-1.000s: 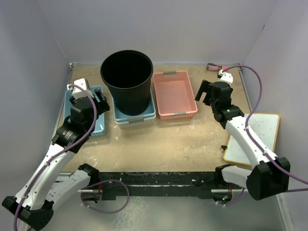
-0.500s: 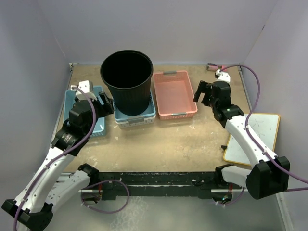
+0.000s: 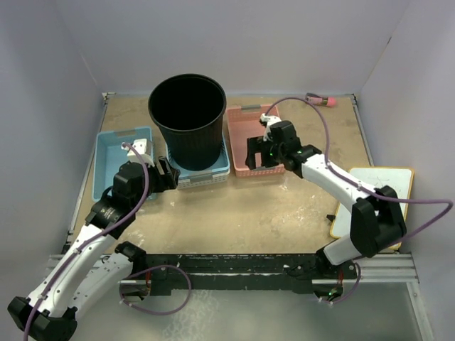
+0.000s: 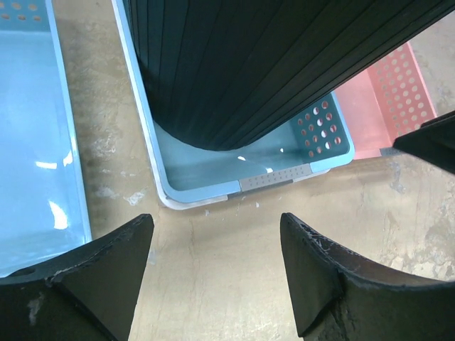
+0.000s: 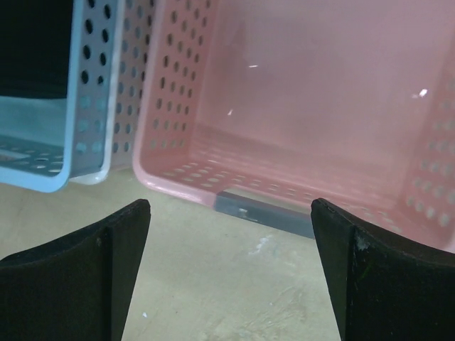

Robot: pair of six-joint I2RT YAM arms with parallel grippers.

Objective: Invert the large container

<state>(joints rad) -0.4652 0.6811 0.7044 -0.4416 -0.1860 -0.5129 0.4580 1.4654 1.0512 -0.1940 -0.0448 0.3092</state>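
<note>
The large container is a tall round black ribbed bin (image 3: pixel 188 121), upright and open at the top. It stands inside a blue basket (image 3: pixel 201 170) nested in a white one. In the left wrist view its black wall (image 4: pixel 270 64) fills the top. My left gripper (image 3: pixel 165 172) is open and empty, raised at the bin's near left side, over the table in front of the blue basket (image 4: pixel 284 167). My right gripper (image 3: pixel 254 158) is open and empty, at the pink basket's (image 3: pixel 259 138) near edge, right of the bin. The pink basket (image 5: pixel 313 106) fills the right wrist view.
A second light blue basket (image 3: pixel 114 160) lies left of the bin, also in the left wrist view (image 4: pixel 32 142). A whiteboard (image 3: pixel 373 206) lies at the table's right edge. A pink marker (image 3: pixel 321 101) lies at the far right by the back wall.
My right gripper has swung left from the table's right side to the pink basket's near edge. My left gripper has moved nearer and right, off the light blue basket toward the bin's base.
</note>
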